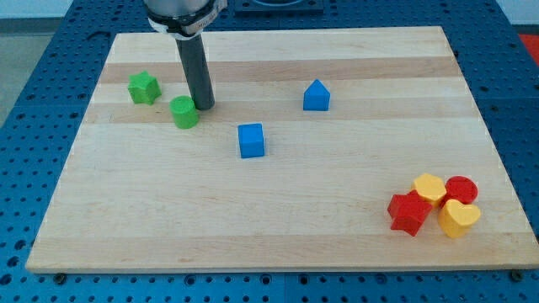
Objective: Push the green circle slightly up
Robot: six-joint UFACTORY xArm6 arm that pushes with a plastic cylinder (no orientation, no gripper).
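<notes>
The green circle [184, 112] lies on the wooden board [278, 219] at the upper left. My tip [205, 106] rests on the board just to the right of the green circle, touching or nearly touching its right side. A green star [144, 87] lies up and to the left of the circle.
A blue cube [251, 140] lies right of and below the circle. A blue house-shaped block [316, 96] lies further right. At the lower right sit a red star [408, 213], a yellow hexagon [429, 189], a red circle [461, 190] and a yellow heart [459, 218].
</notes>
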